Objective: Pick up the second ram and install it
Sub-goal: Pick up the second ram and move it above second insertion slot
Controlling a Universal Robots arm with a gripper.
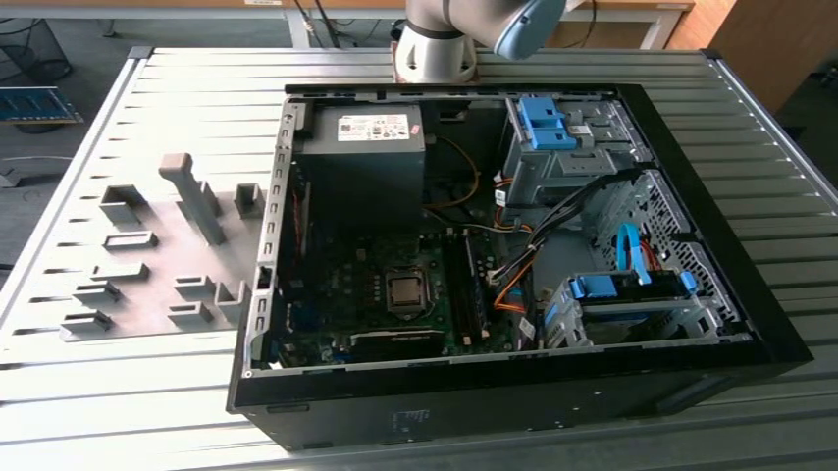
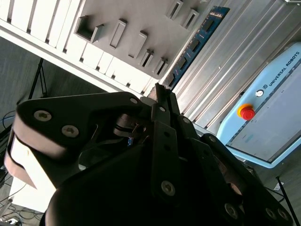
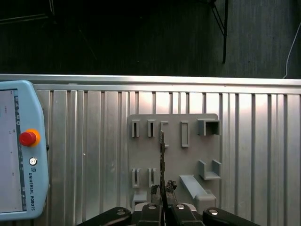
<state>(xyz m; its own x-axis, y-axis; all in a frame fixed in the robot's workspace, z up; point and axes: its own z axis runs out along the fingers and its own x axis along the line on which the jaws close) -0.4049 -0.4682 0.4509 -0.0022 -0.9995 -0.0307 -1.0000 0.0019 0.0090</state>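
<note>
Black hand [image 3: 163, 189] is clamped on the ram [image 3: 162, 153], which is edge-on in the first wrist view and shows its blue face in the second wrist view. It looks to hang clear above the grey plate [image 3: 188, 157]. Pickup seems done, and the carry is in hand. Installing calls for lining its edge up with a slot [image 1: 466, 285] in the case [image 1: 524, 378] beside the plate.

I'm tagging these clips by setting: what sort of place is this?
Likely a robotics lab or test workbench: an open computer case lies on a slatted metal table, beside a grey holder plate, with a robot teach pendant nearby.
</note>
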